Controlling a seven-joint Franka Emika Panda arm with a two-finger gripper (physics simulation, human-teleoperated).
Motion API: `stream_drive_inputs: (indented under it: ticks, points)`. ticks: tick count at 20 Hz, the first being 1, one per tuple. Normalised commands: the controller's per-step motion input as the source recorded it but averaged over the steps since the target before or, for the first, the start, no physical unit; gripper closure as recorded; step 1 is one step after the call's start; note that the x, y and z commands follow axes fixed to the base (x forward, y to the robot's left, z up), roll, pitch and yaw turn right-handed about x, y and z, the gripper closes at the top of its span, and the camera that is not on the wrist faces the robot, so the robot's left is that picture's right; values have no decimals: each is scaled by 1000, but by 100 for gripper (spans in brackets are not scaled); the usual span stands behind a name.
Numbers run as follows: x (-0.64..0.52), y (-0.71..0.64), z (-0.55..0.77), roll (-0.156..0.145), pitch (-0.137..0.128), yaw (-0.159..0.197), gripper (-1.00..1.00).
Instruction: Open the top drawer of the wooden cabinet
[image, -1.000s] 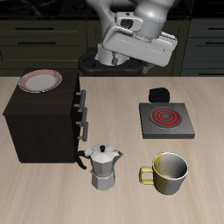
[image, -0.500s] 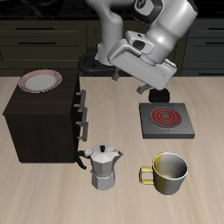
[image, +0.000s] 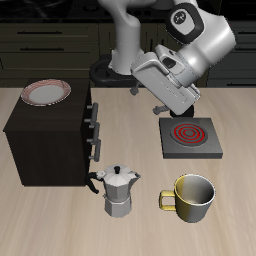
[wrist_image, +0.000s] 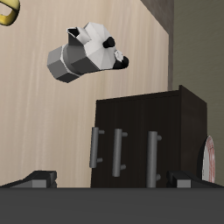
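— Tool (image: 160, 108) state? It is seen upper right of centre in the exterior view, above the tabletop (image: 60, 215), and the fingers are spread wide apart. Nothing is held, as far as can be seen.

— And the cabinet (image: 45, 145)? It is found at the frame's left, with a plate (image: 46, 93) on top. Three handles are stacked on its face; the top drawer (image: 91, 108) appears shut.

— Which step is judged to be in hand? The approach: the tool is well apart from the handle.

— What is called for next? The tool must be lowered to the top handle (wrist_image: 152, 158) and closed around it.

— Arm pose? The wrist is tilted, aimed toward the cabinet face.
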Motion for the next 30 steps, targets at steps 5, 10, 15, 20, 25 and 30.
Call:
stream_drive_inputs:
  ticks: [5, 10, 15, 20, 25, 30]
  points:
    - [6, -284, 4, -20, -7, -1, -100]
    - [-26, -322, -33, -79, 29, -31, -100]
    - [-14, -218, -72, -36, 9, -3, -100]
    - [-5, -214, -81, -17, 18, -14, -100]
    - [52, -223, -136, -34, 21, 9, -100]
    - [78, -207, -103, -40, 15, 4, -100]
